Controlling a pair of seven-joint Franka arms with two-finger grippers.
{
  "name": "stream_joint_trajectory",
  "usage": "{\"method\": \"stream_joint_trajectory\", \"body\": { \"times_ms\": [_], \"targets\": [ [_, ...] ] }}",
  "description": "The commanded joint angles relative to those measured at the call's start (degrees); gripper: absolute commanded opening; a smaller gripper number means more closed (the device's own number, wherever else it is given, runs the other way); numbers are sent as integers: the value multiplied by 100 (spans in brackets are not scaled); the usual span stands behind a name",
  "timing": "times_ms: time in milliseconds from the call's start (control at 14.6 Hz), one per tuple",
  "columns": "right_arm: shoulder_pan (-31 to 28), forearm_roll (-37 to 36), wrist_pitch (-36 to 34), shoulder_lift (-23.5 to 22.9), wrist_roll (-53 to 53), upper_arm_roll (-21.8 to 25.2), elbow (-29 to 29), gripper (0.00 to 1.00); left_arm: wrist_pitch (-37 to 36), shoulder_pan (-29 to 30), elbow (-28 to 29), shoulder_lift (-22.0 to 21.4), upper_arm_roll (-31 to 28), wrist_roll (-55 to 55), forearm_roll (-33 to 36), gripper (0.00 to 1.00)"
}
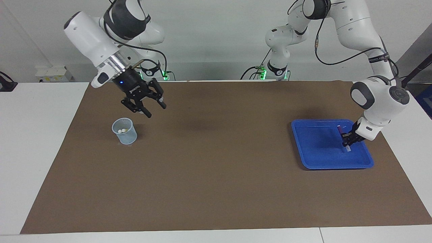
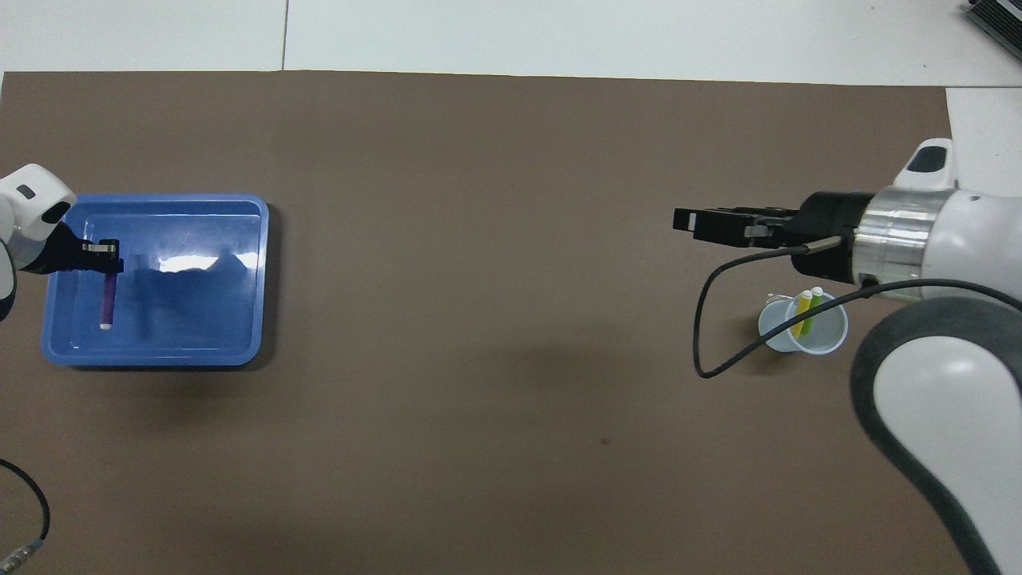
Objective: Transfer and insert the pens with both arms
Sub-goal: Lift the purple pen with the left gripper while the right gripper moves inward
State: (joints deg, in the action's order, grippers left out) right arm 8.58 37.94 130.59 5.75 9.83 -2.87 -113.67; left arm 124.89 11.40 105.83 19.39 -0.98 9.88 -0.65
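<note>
My left gripper (image 1: 346, 141) (image 2: 105, 255) is down inside the blue tray (image 1: 337, 166) (image 2: 152, 359), shut on one end of the purple pen (image 1: 339, 128) (image 2: 105, 299). The pen slants with its whitish cap low over the tray floor; whether the cap touches I cannot tell. My right gripper (image 1: 156, 110) (image 2: 683, 220) hangs open and empty above the brown mat, beside the clear cup (image 1: 124, 131) (image 2: 830, 342). That cup holds the yellow pen (image 2: 801, 314) and the green pen (image 2: 812, 311), caps up.
A brown mat (image 1: 216, 175) covers most of the white table. The cup stands toward the right arm's end and the tray toward the left arm's end. A black cable (image 2: 718, 319) loops off the right wrist above the mat near the cup.
</note>
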Motion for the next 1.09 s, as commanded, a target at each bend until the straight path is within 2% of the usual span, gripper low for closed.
{"method": "stream_joint_trajectory", "body": {
  "times_ms": [0, 68, 137, 410, 547, 820, 1025],
  "targets": [
    [309, 108, 142, -12, -707, 6, -6, 73, -630, -164, 17, -408, -42, -599, -293, 0],
    [415, 108, 151, -4, -1006, 6, -6, 84, -893, -208, 26, -558, -42, -897, -347, 0],
    [512, 108, 160, -4, -1314, 6, -6, 100, -1201, -217, 26, -690, -34, -1274, -426, 0],
    [819, 126, 520, -30, -2113, -3, 3, 100, -2107, -366, 43, -1243, -34, -2803, -1409, 0],
    [1248, 135, 1237, -135, -2441, -11, -6, 100, -2363, -515, 44, -1481, -34, -3813, -1884, 0],
    [1883, 152, 1899, -390, -2906, -29, 21, 100, -2364, -937, 114, -1894, -34, -5730, -2447, 0],
    [2199, 844, 2119, -530, -3328, -29, 152, 100, -2268, -1200, 341, -2271, -34, -6812, -2816, 0]
  ]
}}
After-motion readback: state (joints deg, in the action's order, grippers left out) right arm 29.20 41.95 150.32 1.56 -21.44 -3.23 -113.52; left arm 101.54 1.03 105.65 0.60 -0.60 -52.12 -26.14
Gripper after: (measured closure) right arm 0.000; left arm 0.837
